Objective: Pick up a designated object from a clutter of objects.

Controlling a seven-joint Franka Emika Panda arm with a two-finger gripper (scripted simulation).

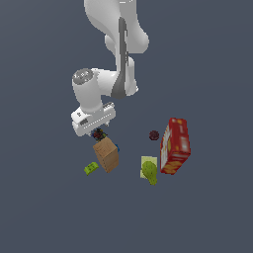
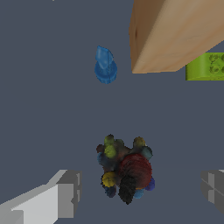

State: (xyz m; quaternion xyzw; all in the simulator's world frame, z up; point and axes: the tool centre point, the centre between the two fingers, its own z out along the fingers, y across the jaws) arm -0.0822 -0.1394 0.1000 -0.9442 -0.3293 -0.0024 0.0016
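Dark and lumpy, the designated object (image 2: pixel 125 171) is lying on the grey table (image 1: pixel 44 207) between the spread fingers (image 2: pixel 61 194) of the end effector (image 1: pixel 97 130), which is standing open around it without touching. Near it are sitting the tan block (image 1: pixel 106 154), a small blue piece (image 2: pixel 105 65) and the lime brick (image 1: pixel 91 168).
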